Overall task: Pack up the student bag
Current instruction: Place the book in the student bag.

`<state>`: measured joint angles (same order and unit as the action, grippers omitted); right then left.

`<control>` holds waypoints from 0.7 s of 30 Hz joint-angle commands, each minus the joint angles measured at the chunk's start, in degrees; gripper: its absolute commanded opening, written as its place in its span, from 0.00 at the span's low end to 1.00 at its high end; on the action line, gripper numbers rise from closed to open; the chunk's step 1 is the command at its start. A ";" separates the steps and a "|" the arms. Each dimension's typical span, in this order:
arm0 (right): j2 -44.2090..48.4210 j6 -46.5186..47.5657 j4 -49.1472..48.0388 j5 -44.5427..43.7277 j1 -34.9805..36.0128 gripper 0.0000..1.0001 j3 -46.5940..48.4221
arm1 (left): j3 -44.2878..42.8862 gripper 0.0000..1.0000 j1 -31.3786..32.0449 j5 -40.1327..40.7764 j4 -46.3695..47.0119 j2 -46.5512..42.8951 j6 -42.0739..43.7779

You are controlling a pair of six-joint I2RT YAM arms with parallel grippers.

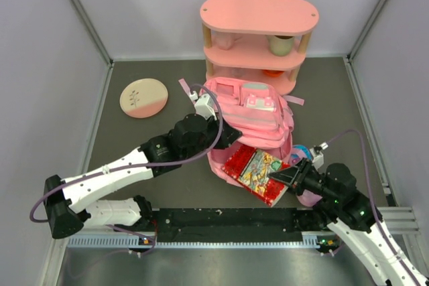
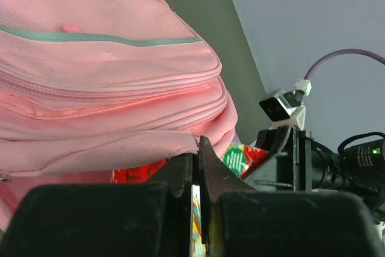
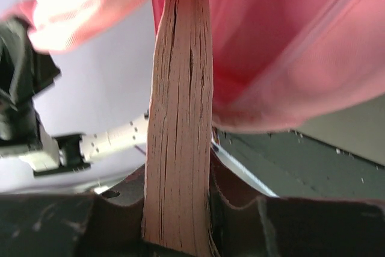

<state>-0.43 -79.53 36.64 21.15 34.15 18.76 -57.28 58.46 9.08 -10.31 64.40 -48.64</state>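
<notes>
The pink student bag (image 1: 247,117) lies in the middle of the table with its opening toward the arms. A red, colourful book (image 1: 257,169) sticks halfway out of that opening. My left gripper (image 1: 226,140) is shut on the upper fabric edge of the bag's opening (image 2: 150,148), holding it up over the book (image 2: 242,157). My right gripper (image 1: 287,177) is shut on the book's near end. In the right wrist view the book's page edge (image 3: 180,136) stands between the jaws, with the bag's pink fabric (image 3: 289,58) above it.
A pink three-tier shelf (image 1: 258,38) stands behind the bag, with a cup (image 1: 281,45) on its middle tier. A round pink-and-cream plate (image 1: 143,97) lies at the back left. A small pink item (image 1: 309,198) sits under my right wrist. Grey walls enclose the table.
</notes>
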 commanded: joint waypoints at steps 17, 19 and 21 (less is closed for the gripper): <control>-8.16 -7.75 -40.66 -36.35 0.56 0.00 -11.64 | 1.02 0.00 6.41 -1.70 18.39 -1.65 -3.83; -16.13 -7.75 -47.41 -36.44 0.48 0.00 -11.65 | 1.29 0.00 6.58 -1.52 19.00 -1.73 -4.00; -21.34 -8.62 -50.60 -36.35 0.56 0.00 -10.95 | 1.64 0.00 6.58 -1.44 19.01 -1.82 -4.09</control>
<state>-13.17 -86.67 5.93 -10.57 34.22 6.02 -54.54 63.72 10.96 -3.22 63.92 -51.51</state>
